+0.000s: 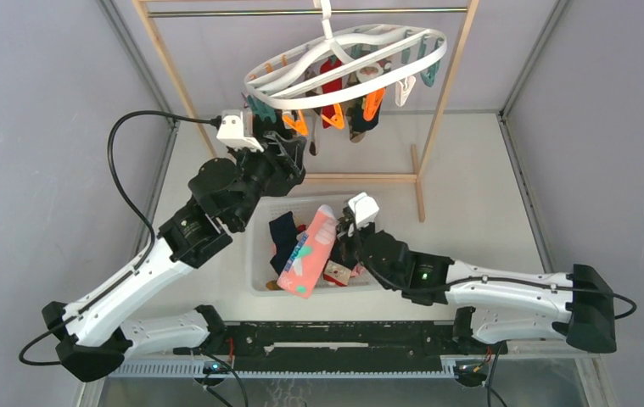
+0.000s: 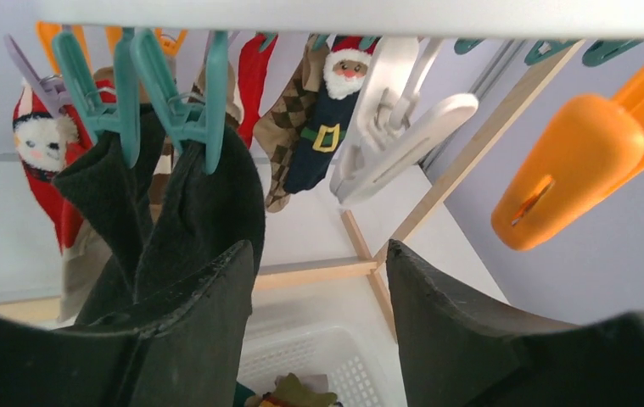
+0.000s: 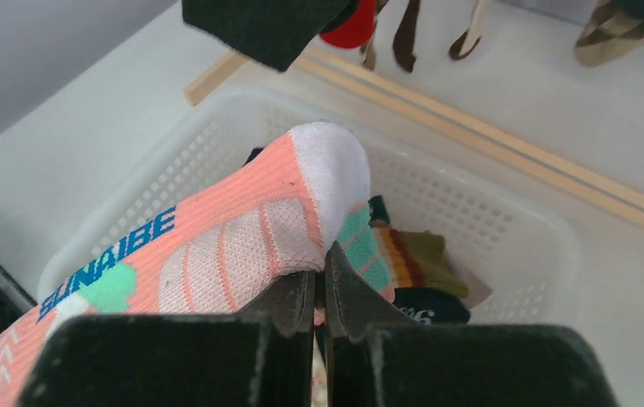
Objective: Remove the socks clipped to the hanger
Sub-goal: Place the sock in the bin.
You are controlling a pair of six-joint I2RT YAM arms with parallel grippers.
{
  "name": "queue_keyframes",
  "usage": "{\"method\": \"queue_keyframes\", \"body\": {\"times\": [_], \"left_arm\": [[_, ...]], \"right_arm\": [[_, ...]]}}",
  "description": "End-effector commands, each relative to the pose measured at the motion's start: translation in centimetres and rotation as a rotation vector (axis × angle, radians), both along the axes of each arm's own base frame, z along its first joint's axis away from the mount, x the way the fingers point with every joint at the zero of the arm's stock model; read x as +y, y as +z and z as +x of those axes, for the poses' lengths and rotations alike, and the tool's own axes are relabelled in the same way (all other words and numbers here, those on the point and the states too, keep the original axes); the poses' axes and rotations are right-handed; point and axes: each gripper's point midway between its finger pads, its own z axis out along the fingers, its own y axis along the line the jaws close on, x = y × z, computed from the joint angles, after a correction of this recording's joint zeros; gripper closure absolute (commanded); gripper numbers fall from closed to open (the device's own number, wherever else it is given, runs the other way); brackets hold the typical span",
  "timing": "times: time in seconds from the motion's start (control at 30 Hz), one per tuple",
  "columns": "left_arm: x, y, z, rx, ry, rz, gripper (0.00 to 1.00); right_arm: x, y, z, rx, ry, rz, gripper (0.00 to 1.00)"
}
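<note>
The white oval hanger (image 1: pixel 259 85) hangs from the rack's top rail with several socks clipped under it. In the left wrist view, teal clips (image 2: pixel 187 93) hold two dark socks (image 2: pixel 208 203); a Santa sock (image 2: pixel 327 127) and red ones hang behind. My left gripper (image 2: pixel 320 254) is open just below the clips, nothing between its fingers, the dark sock brushing the left finger. It sits under the hanger's left end (image 1: pixel 288 148). My right gripper (image 3: pixel 322 263) is shut on the toe end of a salmon pink sock (image 3: pixel 242 229), over the basket (image 1: pixel 345 225).
A white mesh basket (image 1: pixel 259 254) between the arms holds several loose socks. The wooden rack frame's base bar (image 3: pixel 505 144) lies just behind it. An empty orange clip (image 2: pixel 573 170) and a white clip (image 2: pixel 403 127) dangle right of my left gripper.
</note>
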Motion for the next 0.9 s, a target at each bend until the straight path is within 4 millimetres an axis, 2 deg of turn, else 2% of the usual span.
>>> {"method": "queue_keyframes", "body": {"times": [0.0, 0.23, 0.27, 0.33, 0.4, 0.87], "left_arm": [[0.7, -0.3, -0.9, -0.003, -0.009, -0.024, 0.36], [1.4, -1.3, -1.7, 0.013, -0.020, -0.020, 0.32], [1.5, -1.4, -1.8, 0.015, -0.023, -0.019, 0.29], [1.6, -1.8, -2.1, 0.025, -0.028, -0.021, 0.09], [1.8, -2.1, -2.5, 0.031, -0.032, -0.022, 0.01], [2.8, -5.7, -4.9, 0.084, -0.057, -0.028, 0.00]], "right_arm": [[-1.8, 2.9, 1.3, -0.038, -0.024, 0.057, 0.95], [-4.4, 3.4, 2.4, -0.031, -0.060, 0.045, 0.94], [-4.5, 3.3, 2.5, -0.029, -0.063, 0.043, 0.94], [-4.6, 2.9, 2.6, -0.024, -0.066, 0.035, 0.95], [-4.6, 2.3, 2.6, -0.013, -0.069, 0.028, 0.94], [-5.3, -5.3, 3.0, 0.160, -0.105, -0.070, 0.93]]}}
